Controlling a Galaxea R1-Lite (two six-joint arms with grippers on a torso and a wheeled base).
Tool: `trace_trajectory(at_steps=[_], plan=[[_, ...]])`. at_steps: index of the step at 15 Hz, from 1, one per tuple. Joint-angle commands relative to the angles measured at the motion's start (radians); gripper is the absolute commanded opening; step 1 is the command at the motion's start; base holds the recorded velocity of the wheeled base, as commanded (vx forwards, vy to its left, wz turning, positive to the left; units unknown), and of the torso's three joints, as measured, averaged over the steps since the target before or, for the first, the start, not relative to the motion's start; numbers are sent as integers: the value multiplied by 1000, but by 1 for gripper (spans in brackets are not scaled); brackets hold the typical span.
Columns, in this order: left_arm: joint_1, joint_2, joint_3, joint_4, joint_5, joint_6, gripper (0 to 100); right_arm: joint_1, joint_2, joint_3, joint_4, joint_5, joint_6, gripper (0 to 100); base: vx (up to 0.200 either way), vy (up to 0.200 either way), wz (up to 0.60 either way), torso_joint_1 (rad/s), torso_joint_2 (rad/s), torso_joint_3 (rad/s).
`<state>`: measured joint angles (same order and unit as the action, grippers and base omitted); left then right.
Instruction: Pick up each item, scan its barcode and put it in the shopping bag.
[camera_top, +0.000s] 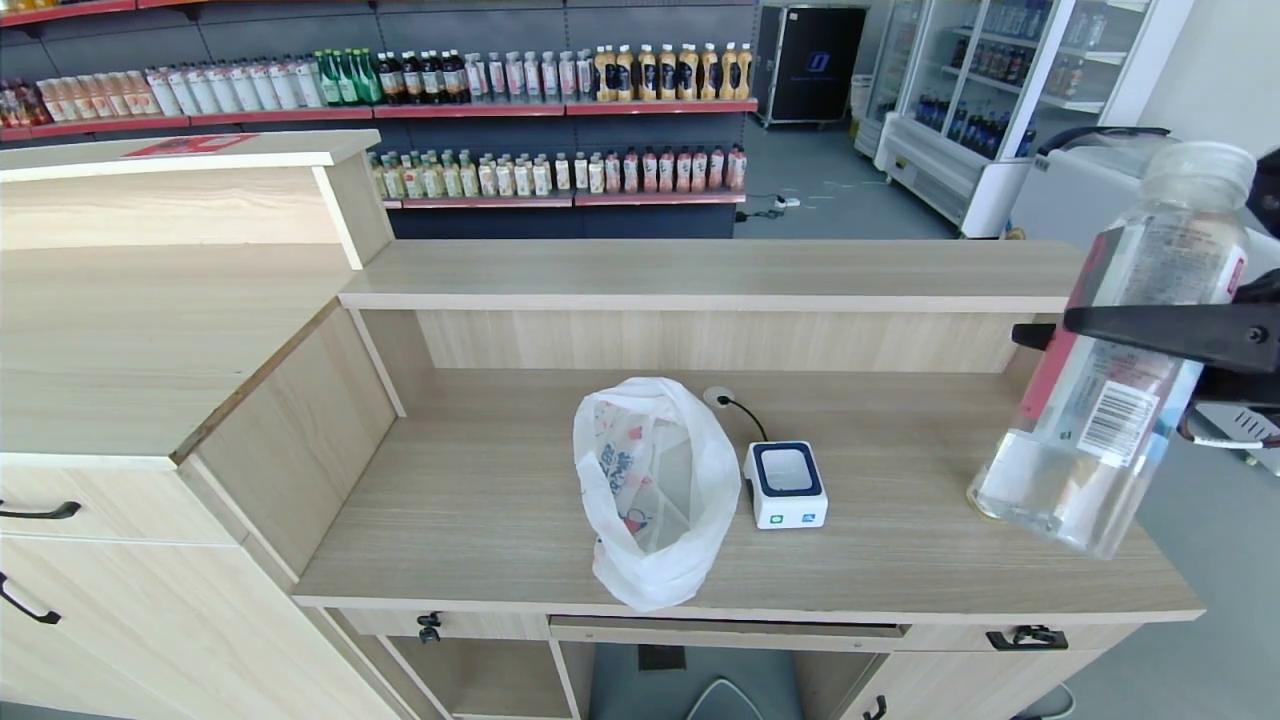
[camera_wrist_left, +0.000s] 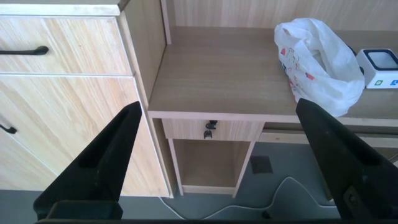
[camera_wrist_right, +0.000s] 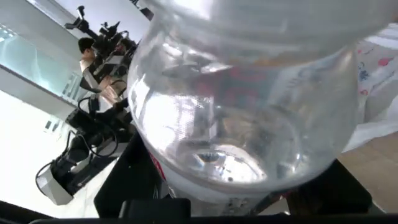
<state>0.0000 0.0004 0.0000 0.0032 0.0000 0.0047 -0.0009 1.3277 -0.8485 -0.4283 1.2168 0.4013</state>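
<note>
Pinched bottle (camera_top: 1120, 410) in right gripper (camera_top: 1062, 335), left gripper (camera_wrist_left: 217, 104) spread; seemingly had yet to scan it or fill shopping bag (camera_top: 655, 490).

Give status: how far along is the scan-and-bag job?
Done: nothing visibly bagged; the shopping bag looks empty. In hand: the right gripper holds a clear bottle in the air, right of the scanner, barcode label showing. To do: scan it, drop it in the bag. The left gripper is open.
</note>
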Motion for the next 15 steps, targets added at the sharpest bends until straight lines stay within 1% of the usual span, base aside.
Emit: trace_trajectory(at_steps=[1, 4, 6, 9, 11, 15], plan=[[0, 0, 0, 0, 0, 0, 100, 56, -90, 57, -1, 6, 1, 0, 0, 0, 0, 0, 0, 0], [0, 0, 0, 0, 0, 0, 100, 81, -123, 112, 0, 30, -4, 0, 0, 0, 0, 0, 0, 0], [0, 0, 0, 0, 0, 0, 100, 107, -151, 137, 2, 30, -4, 0, 0, 0, 0, 0, 0, 0], [0, 0, 0, 0, 0, 0, 100, 122, -185, 172, 8, 27, -4, 0, 0, 0, 0, 0, 0, 0], [0, 0, 0, 0, 0, 0, 100, 137, -200, 172, 45, 21, -6, 0, 0, 0, 0, 0, 0, 0], [0, 0, 0, 0, 0, 0, 100, 153, -209, 175, 57, 21, -6, 0, 0, 0, 0, 0, 0, 0]])
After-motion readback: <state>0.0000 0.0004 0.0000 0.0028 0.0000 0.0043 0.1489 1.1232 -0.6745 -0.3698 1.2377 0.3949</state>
